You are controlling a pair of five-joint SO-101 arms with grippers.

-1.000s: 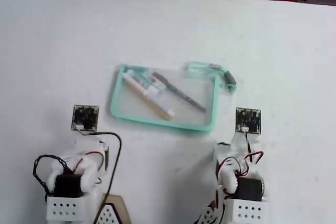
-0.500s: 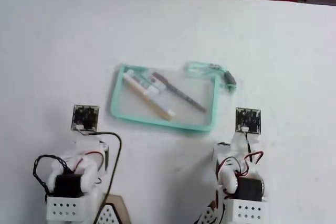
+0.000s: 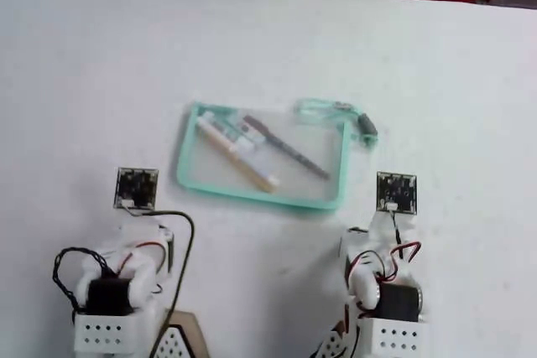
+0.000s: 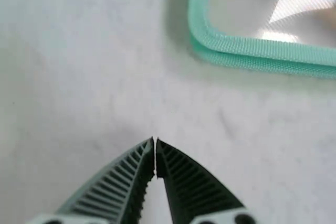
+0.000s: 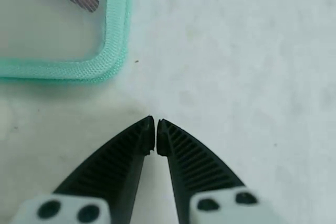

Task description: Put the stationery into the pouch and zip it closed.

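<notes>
A clear pouch (image 3: 264, 161) with a mint green border lies flat in the middle of the white table. Inside it lie stationery pieces: a white and yellow pen (image 3: 235, 153) and a dark pen (image 3: 289, 150). A green strap with a dark pull (image 3: 367, 126) trails off the pouch's far right corner. Both arms rest folded at the table's near edge. My left gripper (image 4: 155, 153) is shut with nothing in it, just short of the pouch's near left corner (image 4: 202, 40). My right gripper (image 5: 155, 132) is shut and holds nothing, near the pouch's near right corner (image 5: 113, 61).
Two small dark square boards (image 3: 137, 188) (image 3: 396, 192) stick up from the arms on either side of the pouch. A black cable (image 3: 180, 266) loops beside the left arm. Bare white table surrounds the pouch.
</notes>
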